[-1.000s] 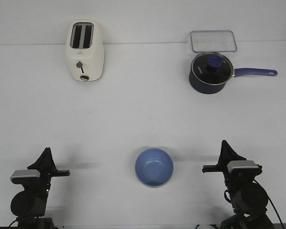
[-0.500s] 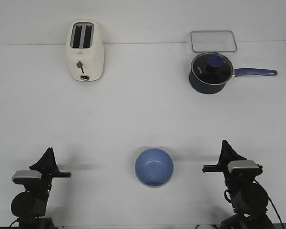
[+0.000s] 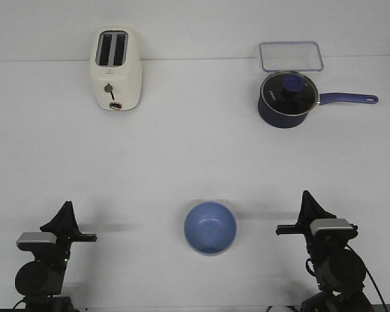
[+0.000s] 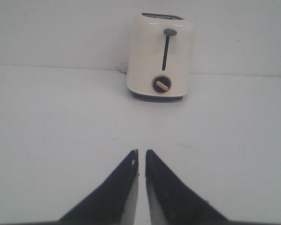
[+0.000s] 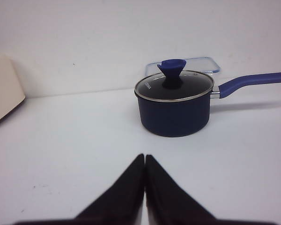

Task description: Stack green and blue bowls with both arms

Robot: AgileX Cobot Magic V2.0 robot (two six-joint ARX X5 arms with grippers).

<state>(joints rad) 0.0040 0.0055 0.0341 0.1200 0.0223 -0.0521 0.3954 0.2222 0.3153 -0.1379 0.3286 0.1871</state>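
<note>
The light blue bowl stands upright on the white table near the front, midway between my two arms. No pale green bowl shows on its own in any view. My left gripper is at the front left, well apart from the bowl; in the left wrist view its jaws stand almost together with nothing between them. My right gripper is at the front right, also apart from the bowl; in the right wrist view its jaws touch and hold nothing.
A cream toaster stands at the back left, also in the left wrist view. A dark navy saucepan with a glass lid and a long handle stands at the back right, with a clear plastic container behind it.
My left gripper has barely moved since a second ago. The bowl and the right arm have not moved.
</note>
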